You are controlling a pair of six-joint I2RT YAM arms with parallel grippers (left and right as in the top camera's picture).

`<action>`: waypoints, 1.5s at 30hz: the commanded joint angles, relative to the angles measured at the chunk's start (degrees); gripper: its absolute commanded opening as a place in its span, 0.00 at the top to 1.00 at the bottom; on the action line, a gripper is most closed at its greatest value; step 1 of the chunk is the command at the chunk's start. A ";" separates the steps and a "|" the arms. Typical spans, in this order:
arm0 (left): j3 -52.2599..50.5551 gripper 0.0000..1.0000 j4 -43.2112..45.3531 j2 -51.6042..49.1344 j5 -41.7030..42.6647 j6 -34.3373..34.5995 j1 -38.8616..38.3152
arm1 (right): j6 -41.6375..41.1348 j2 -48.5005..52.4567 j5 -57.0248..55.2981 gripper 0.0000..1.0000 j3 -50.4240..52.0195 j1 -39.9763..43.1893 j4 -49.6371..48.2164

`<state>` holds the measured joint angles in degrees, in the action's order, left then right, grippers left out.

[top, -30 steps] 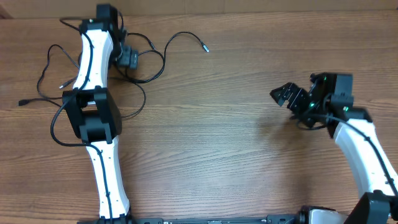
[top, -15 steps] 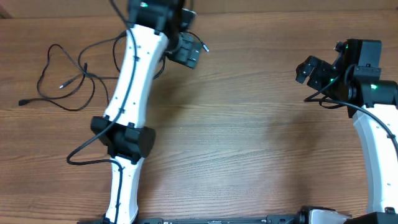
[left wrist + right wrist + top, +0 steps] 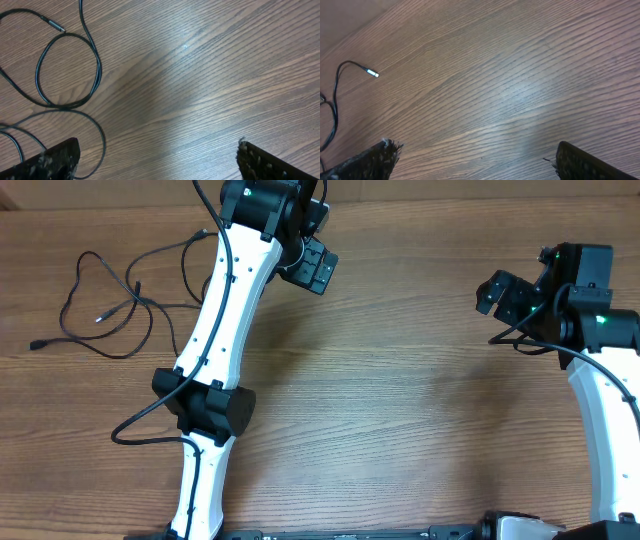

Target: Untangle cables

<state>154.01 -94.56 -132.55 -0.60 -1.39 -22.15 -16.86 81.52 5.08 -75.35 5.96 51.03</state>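
The cables [image 3: 134,297] lie in loose loops at the far left of the table [image 3: 400,410], their strands running rightward toward the left gripper [image 3: 318,270], which hangs wide and empty, much nearer them than the equally wide, empty right gripper [image 3: 495,288].

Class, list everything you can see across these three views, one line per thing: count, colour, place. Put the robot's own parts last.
table: one, brown wood grain, fills every view
cables: a few, exact count unclear, thin and black, in loose overlapping loops at the far left of the table, partly hidden under the left arm
left arm: one, white and black, stretched toward the far edge
left gripper: one, black, open, above bare wood beside the cables
right arm: one, white and black, right side
right gripper: one, black, open, over bare wood
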 commanded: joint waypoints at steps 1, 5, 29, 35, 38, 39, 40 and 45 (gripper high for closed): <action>0.26 0.00 0.02 1.42 0.15 0.98 -0.35 | 0.24 -0.42 -0.55 0.00 -1.44 0.22 -0.11; 0.26 0.00 0.11 1.42 0.20 0.98 -0.33 | 0.26 -0.42 -0.55 0.00 -1.44 0.22 -0.11; -89.88 0.00 90.16 54.45 4.24 1.20 -0.37 | 0.26 -0.42 -0.55 0.00 -1.44 0.22 -0.11; -111.78 0.00 110.84 74.36 4.68 -1.88 -0.33 | 0.24 -0.42 -0.55 0.00 -1.44 0.22 -0.11; -119.01 0.00 115.58 82.07 4.46 -1.88 -0.24 | 0.24 -0.42 -0.55 0.00 -1.44 0.22 -0.11; -122.20 0.00 117.59 85.44 4.35 -1.92 -0.20 | 0.26 -0.42 -0.52 0.00 -1.44 0.22 -0.11; -127.01 0.00 120.78 90.18 4.02 -1.88 0.17 | 0.26 -0.42 -0.55 0.00 -1.44 0.22 -0.11; -139.97 0.00 125.59 102.92 3.61 -1.81 2.71 | 0.26 -0.42 -0.55 0.00 -1.44 0.22 -0.11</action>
<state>20.84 30.24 -35.88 3.44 -2.07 -21.02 -16.82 81.54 5.10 -75.37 5.98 51.05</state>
